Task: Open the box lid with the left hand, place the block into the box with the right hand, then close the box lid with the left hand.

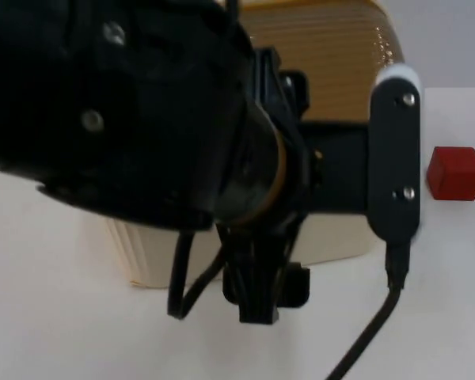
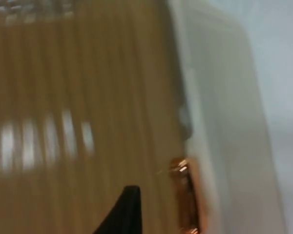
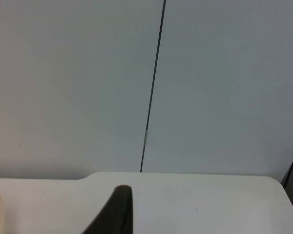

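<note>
The box has a cream base [image 1: 336, 237] and a tan ribbed lid [image 1: 324, 55], and my left arm covers most of it. My left gripper [image 1: 261, 301] hangs at the box's front edge. In the left wrist view the ribbed lid [image 2: 78, 122] lies close, beside a cream rim [image 2: 219, 126] with a copper latch [image 2: 185, 195]. Whether the lid is raised I cannot tell. The red block [image 1: 455, 172] rests on the table to the right of the box, apart from it. One black fingertip [image 3: 117, 209] of my right gripper hangs over the white table, facing the wall.
The white table [image 1: 55, 317] runs out in front of the box and around the block. The grey partition wall [image 3: 210, 83] closes the far side, with a thin dark seam [image 3: 153, 83] down it.
</note>
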